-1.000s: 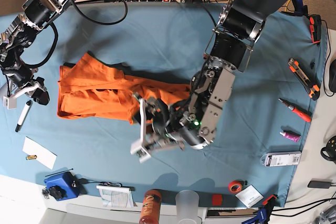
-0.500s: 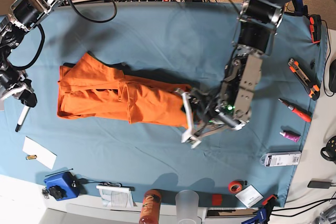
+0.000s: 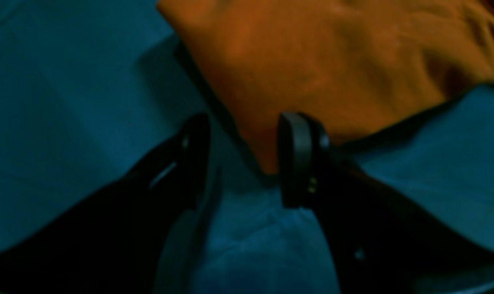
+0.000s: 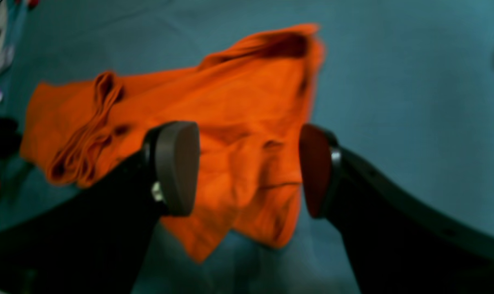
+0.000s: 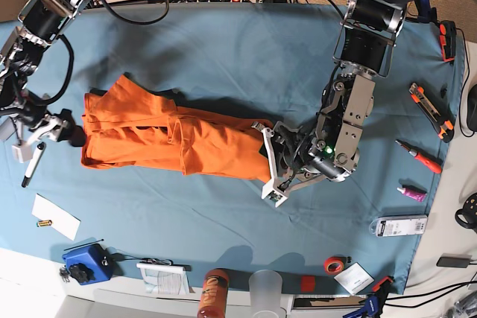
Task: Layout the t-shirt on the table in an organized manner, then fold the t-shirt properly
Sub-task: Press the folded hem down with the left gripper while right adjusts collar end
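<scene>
T-shirt (image 5: 168, 139): soft, light orange cloth lying bunched and half-rolled on the table (image 5: 223, 50), stretched sideways across the teal cover. It is not yet laid flat; several folds and a rolled ridge run through its middle.

Handling judgement: the fabric will sag, drape and slide over the smooth cover when pulled. It has no stiffness, so a single grip point will only drag a corner. Pinch at hems, corners or sleeve ends, not at the bulky central folds.

Left gripper (image 3: 243, 157): jaws stand apart, straddling the pointed corner of the t-shirt. One finger lies over the cloth edge; the other hangs over the bare cover just beside it. No closed pinch is visible.

Right gripper (image 4: 249, 169): jaws wide apart, nothing between them. It hovers at the opposite end of the t-shirt, beside the rumpled end layers.

Recommended holds: the corner at the left gripper, and an outer edge of the opposite end. Pull both away from the t-shirt's middle to spread it.

Risk: catching several layers together.
</scene>
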Controlling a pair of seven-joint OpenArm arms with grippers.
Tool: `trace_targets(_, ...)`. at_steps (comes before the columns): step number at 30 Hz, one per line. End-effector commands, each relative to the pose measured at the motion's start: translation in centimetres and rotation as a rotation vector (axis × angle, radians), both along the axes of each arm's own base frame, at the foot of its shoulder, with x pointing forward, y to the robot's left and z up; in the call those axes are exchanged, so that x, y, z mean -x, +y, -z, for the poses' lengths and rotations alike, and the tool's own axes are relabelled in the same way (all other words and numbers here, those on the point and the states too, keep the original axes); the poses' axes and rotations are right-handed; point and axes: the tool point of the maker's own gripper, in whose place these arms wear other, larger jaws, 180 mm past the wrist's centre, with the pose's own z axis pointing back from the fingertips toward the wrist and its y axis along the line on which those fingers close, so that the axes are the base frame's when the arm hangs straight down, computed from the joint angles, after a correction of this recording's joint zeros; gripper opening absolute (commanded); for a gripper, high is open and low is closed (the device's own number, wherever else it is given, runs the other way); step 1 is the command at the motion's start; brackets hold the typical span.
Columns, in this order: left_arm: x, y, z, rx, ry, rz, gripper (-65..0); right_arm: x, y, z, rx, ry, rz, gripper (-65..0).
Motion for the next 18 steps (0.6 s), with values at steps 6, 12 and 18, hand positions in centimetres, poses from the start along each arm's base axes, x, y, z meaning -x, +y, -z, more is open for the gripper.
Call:
trace_targets(6, -1.0, -0.4, -1.7, 0.020, -0.051, 0.003, -37.1, 1.5, -0.6, 0.8, -0.004, 0.019, 0.018, -27.0)
trace_targets(12, -0.9, -0.8, -1.8, 0.042, -0.045, 0.012, -37.1, 2.8, -0.4, 2.4, -0.009, 0.042, 0.036, -27.0)
trace_targets(18, -0.5, -2.1, -2.2, 0.085, -0.039, 0.037, -37.1, 1.7, 1.1, 4.2, -0.014, -0.009, 0.100, -27.0)
